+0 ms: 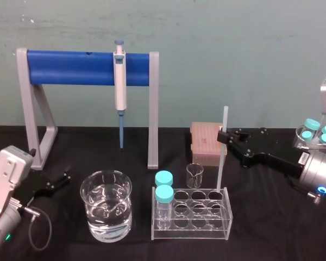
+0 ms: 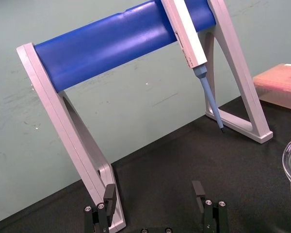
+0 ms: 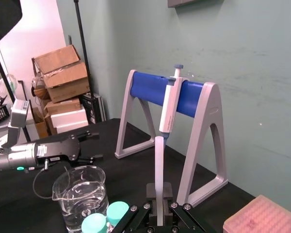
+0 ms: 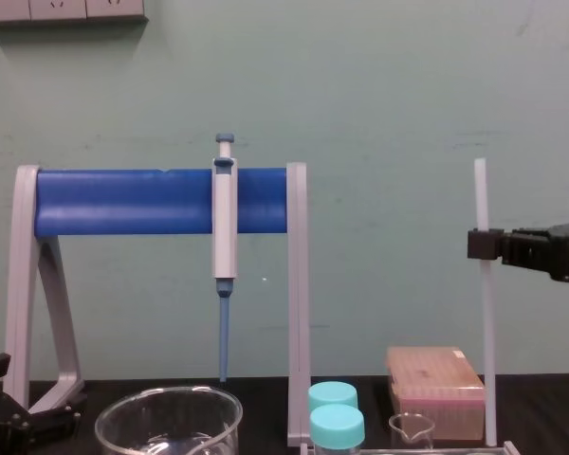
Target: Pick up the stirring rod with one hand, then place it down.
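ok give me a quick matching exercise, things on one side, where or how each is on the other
1 stirring rod
2 pipette
3 capped tubes
4 left gripper

a hanging on the blue stand
b open, low by the stand's foot
c upright, gripped by the right gripper
d standing in the clear rack

Pairs: 1-c, 2-a, 3-d, 4-b

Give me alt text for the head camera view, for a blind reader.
The right gripper holds the stirring rod upright, its lower end by a clear tube rack. The open left gripper sits at left beside a beaker of water; a pipette hangs on a blue stand behind.
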